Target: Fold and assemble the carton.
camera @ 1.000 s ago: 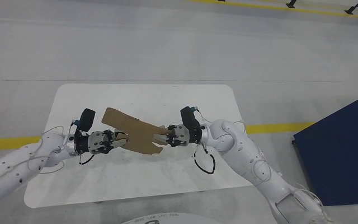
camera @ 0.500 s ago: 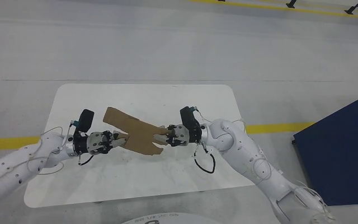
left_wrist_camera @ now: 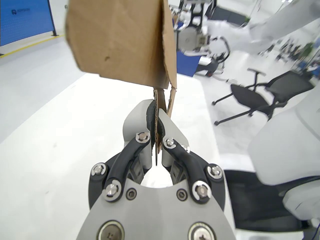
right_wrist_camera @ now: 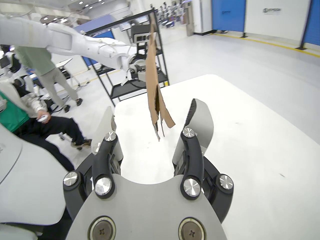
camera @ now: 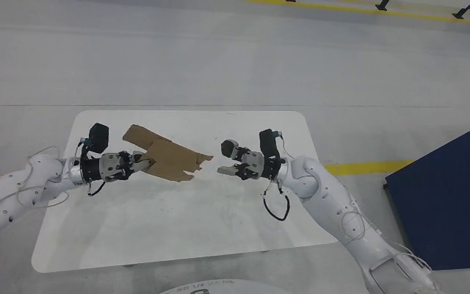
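Observation:
A flat brown cardboard carton hangs in the air over the left half of the white table. My left gripper is shut on its left edge flap, the cardboard pinched between the dark pads. My right gripper stands open a short way to the right of the carton, apart from it. In the right wrist view the carton hangs edge-on beyond the spread fingers, with the left arm behind it.
The table's rounded edges lie close on all sides. A blue panel stands on the floor to the right. Beyond the table are a black office chair, a black rack and people at the room's edge.
My right gripper let go of the carton, opened and drew back to the right. My left arm carried the carton to the left and slightly forward.

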### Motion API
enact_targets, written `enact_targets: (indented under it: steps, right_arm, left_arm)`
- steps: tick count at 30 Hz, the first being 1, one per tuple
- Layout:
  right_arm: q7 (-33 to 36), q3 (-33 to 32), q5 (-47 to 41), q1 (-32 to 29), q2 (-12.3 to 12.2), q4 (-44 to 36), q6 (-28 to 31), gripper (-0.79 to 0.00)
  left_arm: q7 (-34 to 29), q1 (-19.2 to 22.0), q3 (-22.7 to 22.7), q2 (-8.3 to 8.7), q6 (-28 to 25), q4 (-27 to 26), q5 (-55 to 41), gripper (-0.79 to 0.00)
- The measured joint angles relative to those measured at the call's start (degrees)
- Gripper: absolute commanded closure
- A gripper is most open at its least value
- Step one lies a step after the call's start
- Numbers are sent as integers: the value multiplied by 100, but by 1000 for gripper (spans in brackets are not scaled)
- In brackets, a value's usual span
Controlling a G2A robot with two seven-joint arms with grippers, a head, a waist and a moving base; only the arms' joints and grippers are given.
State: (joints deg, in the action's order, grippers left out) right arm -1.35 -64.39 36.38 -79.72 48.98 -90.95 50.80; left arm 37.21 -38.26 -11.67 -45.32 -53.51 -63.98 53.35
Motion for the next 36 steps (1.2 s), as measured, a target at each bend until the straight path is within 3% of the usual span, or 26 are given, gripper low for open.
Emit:
enact_targets:
  steps: [4,8,23,32,36]
  right_arm:
    - [-494,-375,490,-538,-35,-398,-452,-785]
    - [-545,-434,748,-727,-29,-609,-486,-785]
    - [-21,298,766,-77,235,-352,-705,-785]
    - [377,720,893,122,350,-356,-360,-785]
    - [628,954,1071,209,406,-446,-309,-785]
  left_arm:
    - [-917,-139,-186,68,1114,-609,266,0]
    - [-1434,-313,-354,155,1440,-1163,225,0]
    - [-1891,-838,-1023,376,1389,-1862,284,0]
    - [-1926,-1099,-1316,354,1267,-1908,84,0]
    - [-1825,-1167,-1438,297,953,-1732,-402,0]
